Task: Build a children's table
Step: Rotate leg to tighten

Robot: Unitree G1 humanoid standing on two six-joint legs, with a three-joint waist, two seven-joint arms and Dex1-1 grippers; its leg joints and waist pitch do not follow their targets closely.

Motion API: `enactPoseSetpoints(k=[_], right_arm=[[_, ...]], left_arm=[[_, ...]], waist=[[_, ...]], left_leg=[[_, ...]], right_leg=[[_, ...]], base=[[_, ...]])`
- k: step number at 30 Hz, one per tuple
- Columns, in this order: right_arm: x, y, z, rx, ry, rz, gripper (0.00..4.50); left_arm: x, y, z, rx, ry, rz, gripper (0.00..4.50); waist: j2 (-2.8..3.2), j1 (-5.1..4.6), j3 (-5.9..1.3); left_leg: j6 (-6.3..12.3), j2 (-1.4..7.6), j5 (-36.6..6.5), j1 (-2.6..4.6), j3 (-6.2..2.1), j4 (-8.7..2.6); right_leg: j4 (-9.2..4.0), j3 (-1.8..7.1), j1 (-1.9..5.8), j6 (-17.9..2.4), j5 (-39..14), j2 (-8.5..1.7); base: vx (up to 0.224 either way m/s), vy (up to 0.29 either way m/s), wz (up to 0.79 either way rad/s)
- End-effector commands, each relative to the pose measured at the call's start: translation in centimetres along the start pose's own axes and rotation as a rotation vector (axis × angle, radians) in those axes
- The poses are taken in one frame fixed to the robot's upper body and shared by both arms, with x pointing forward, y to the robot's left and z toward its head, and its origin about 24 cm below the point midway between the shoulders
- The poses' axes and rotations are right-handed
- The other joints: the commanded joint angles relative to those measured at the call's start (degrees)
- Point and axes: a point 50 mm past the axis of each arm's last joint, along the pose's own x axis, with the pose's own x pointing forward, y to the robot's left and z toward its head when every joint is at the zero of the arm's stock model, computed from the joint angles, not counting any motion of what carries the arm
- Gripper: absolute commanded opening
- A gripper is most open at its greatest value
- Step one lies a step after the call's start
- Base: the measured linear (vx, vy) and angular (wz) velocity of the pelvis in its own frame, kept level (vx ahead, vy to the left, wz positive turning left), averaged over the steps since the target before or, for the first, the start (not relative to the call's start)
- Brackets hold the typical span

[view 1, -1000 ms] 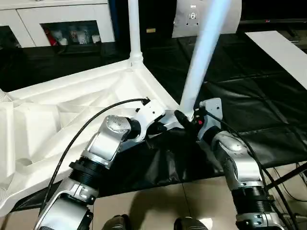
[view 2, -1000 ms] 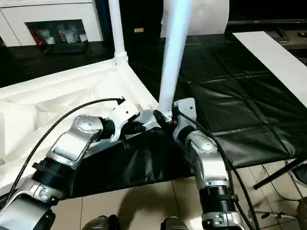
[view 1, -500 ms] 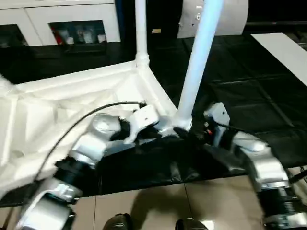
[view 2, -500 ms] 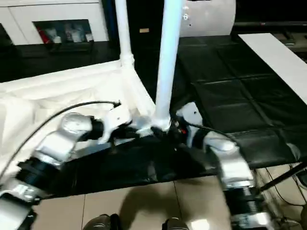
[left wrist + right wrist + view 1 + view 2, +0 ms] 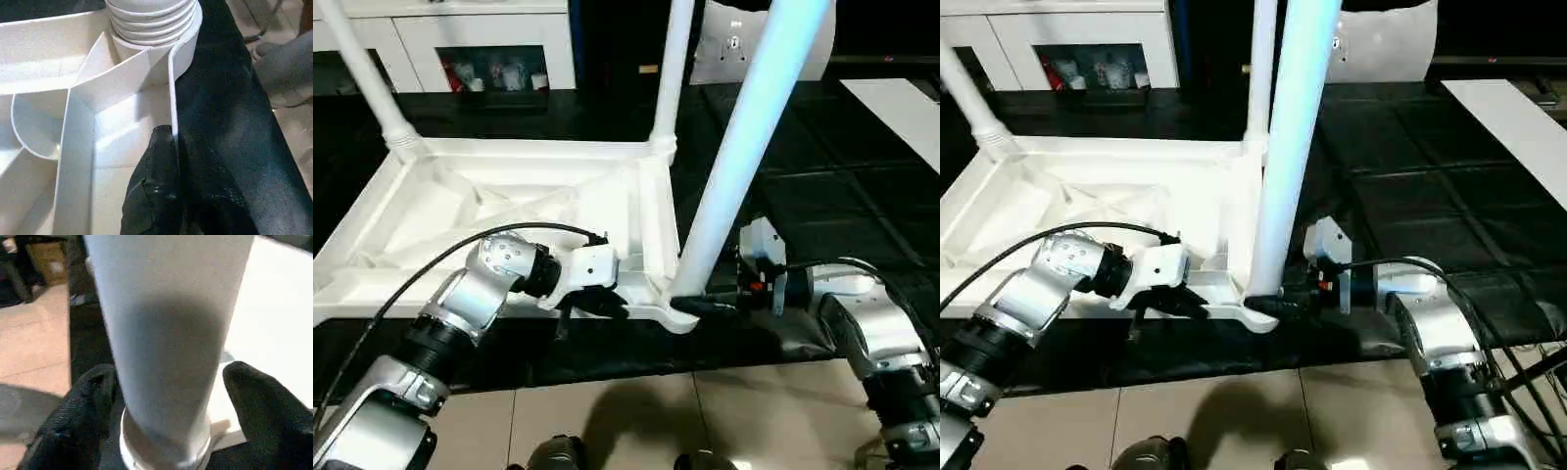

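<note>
The left gripper's fingers (image 5: 156, 196) are pinched onto the thin rim wall of the white table top (image 5: 509, 211), one finger inside the wall and one outside, next to the near corner socket (image 5: 151, 29). The right gripper's fingers (image 5: 80, 416) stand apart on either side of the near leg (image 5: 744, 147), low at its base; they flank it closely, but I cannot tell whether they truly press it. From the head view the right gripper (image 5: 705, 306) reaches in from three o'clock and the left gripper (image 5: 597, 304) from nine o'clock of that corner.

The table top lies upside down on the black padded surface (image 5: 822, 206), ribs upward, filling the ten-to-twelve o'clock part of the scene. A second leg (image 5: 671, 69) rises from the far corner at twelve o'clock, a third (image 5: 367, 83) from the corner at ten o'clock.

The plastic looks light, stiff and smooth, so the long leg would likely lever or slip easily; the base just above the socket seems the soundest hold, and the rim the best place to steady the top.

A white cabinet (image 5: 480, 44) at eleven o'clock holds small items behind glass, too small to identify.
</note>
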Motion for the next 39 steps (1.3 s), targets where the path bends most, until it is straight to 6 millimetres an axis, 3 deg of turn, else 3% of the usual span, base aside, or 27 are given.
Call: enactPoseSetpoints(k=[1, 5, 13, 14, 20, 25, 29, 30, 31, 32, 33, 34, 35, 36, 39], right_arm=[[-0.1, -0.2, 0.1, -0.004, 0.013, 0.030, 3.41], [0.0, -0.1, 0.0, -0.010, 0.030, 0.054, 2.97], [0.1, -0.2, -0.2, 0.013, 0.031, 0.099, 2.40], [0.2, -0.1, -0.2, 0.016, 0.031, 0.103, 2.13], [0.8, 0.5, -0.3, 0.068, -0.008, 0.127, 1.97], [2.9, 1.6, -0.1, 0.155, -0.085, 0.064, 1.97], [5.9, 1.9, -0.3, 0.214, -0.074, -0.107, 1.97], [7.1, 1.6, -0.1, 0.246, -0.090, -0.195, 1.96], [7.1, 1.6, -0.1, 0.246, -0.090, -0.195, 1.96], [7.6, 1.4, 0.1, 0.261, -0.098, -0.233, 1.96], [8.4, 1.1, 0.3, 0.276, -0.103, -0.297, 1.96], [9.2, 0.8, 0.6, 0.301, -0.110, -0.366, 1.96], [9.6, 0.6, 0.8, 0.317, -0.113, -0.407, 1.96], [10.7, -0.3, 1.0, 0.403, -0.109, -0.576, 1.96], [11.6, -0.8, 1.5, 0.433, -0.127, -0.632, 1.96]], left_arm=[[-0.1, 0.3, 0.8, 0.061, 0.011, -0.035, 0.00], [-0.2, 0.4, 0.8, 0.063, 0.009, -0.036, 0.00], [-0.2, 0.3, 0.6, 0.051, 0.000, -0.054, 0.00], [-0.2, 0.3, 0.6, 0.050, 0.000, -0.054, 0.00], [-0.1, 0.6, 0.9, 0.005, -0.035, -0.019, 0.00], [0.6, 1.6, 2.1, -0.082, -0.101, 0.098, 0.00], [1.9, 2.8, 3.5, -0.160, -0.153, 0.241, 0.00], [2.4, 3.4, 4.1, -0.206, -0.171, 0.308, 0.00], [2.4, 3.4, 4.1, -0.206, -0.171, 0.308, 0.00], [2.7, 3.6, 4.4, -0.228, -0.177, 0.336, 0.00], [3.1, 3.9, 4.8, -0.256, -0.183, 0.377, 0.00], [3.6, 4.2, 5.3, -0.281, -0.187, 0.417, 0.00], [3.8, 4.4, 5.5, -0.295, -0.189, 0.439, 0.00], [4.4, 5.0, 6.6, -0.331, -0.214, 0.517, 0.00], [5.0, 5.3, 7.4, -0.343, -0.224, 0.564, 0.00]], waist=[[0.02, -0.18, -5.18], [-0.13, -0.14, -5.16], [-0.13, -0.11, -5.03], [-0.14, -0.07, -5.05], [-0.11, 0.01, -5.04], [-0.14, 0.33, -4.91], [-0.23, -0.68, -3.91], [-0.29, -1.12, -3.89], [-0.29, -1.12, -3.89], [-0.49, -1.57, -3.92], [-0.52, -1.75, -3.92], [-0.44, -2.63, -3.85], [-0.51, -2.82, -4.09], [-0.14, -2.92, -4.10], [-0.05, -3.74, -4.10]], left_leg=[[1.06, 2.67, -15.49, 2.85, -1.35, -3.97], [1.72, 2.68, -14.45, 2.76, -1.31, -3.85], [1.92, 2.65, -14.47, 2.80, -1.28, -3.84], [1.89, 2.71, -14.52, 2.79, -1.29, -3.87], [2.07, 2.73, -14.15, 2.82, -1.28, -3.90], [1.77, 2.73, -14.37, 2.90, -1.31, -4.01], [-1.58, 2.44, -20.30, 3.06, -1.67, -4.62], [-2.66, 2.26, -22.05, 3.19, -2.03, -4.71], [-2.66, 2.26, -22.05, 3.19, -2.03, -4.71], [-3.41, 2.07, -23.57, 3.34, -2.33, -4.73], [-3.32, 2.04, -23.52, 3.25, -2.39, -4.84], [-3.42, 1.78, -23.71, 2.74, -2.52, -5.13], [-3.12, 1.66, -23.85, 2.76, -2.72, -5.12], [-2.90, 1.64, -23.80, 2.80, -2.67, -5.14], [-2.58, 1.46, -24.81, 3.20, -2.52, -4.89]], right_leg=[[-4.25, 1.48, 1.74, -13.50, -11.98, -4.01], [-4.03, 1.44, 1.71, -14.14, -10.06, -3.95], [-4.20, 1.43, 1.62, -13.96, -11.59, -3.97], [-4.13, 1.42, 1.65, -14.01, -11.42, -3.98], [-3.99, 1.39, 1.63, -14.30, -10.50, -3.92], [-4.17, 1.48, 1.44, -13.87, -12.31, -4.02], [-5.05, 1.59, 0.73, -10.99, -23.24, -4.07], [-5.30, 1.45, 0.84, -9.92, -26.43, -4.25], [-5.30, 1.45, 0.84, -9.92, -26.43, -4.25], [-5.67, 1.37, 0.80, -8.40, -29.29, -4.38], [-5.74, 1.34, 0.85, -8.16, -29.12, -4.35], [-5.60, 1.14, 1.06, -7.84, -27.92, -4.11], [-5.71, 0.98, 1.15, -7.46, -27.53, -4.21], [-5.71, 1.06, 1.00, -7.48, -26.84, -4.16], [-6.18, 1.15, 0.43, -8.12, -25.33, -4.11]], base=[[0.000, 0.000, 0.00], [0.000, 0.000, 0.00], [0.000, 0.000, 0.00], [0.000, 0.000, 0.00], [0.000, 0.000, 0.00], [0.000, 0.000, 0.00], [0.000, 0.000, 0.00], [0.000, 0.000, 0.00], [0.000, 0.000, 0.00], [0.000, 0.000, 0.00], [0.000, 0.000, 0.00], [0.000, 0.000, 0.00], [0.000, 0.000, 0.00], [0.000, 0.000, 0.00], [0.000, 0.000, 0.00]])
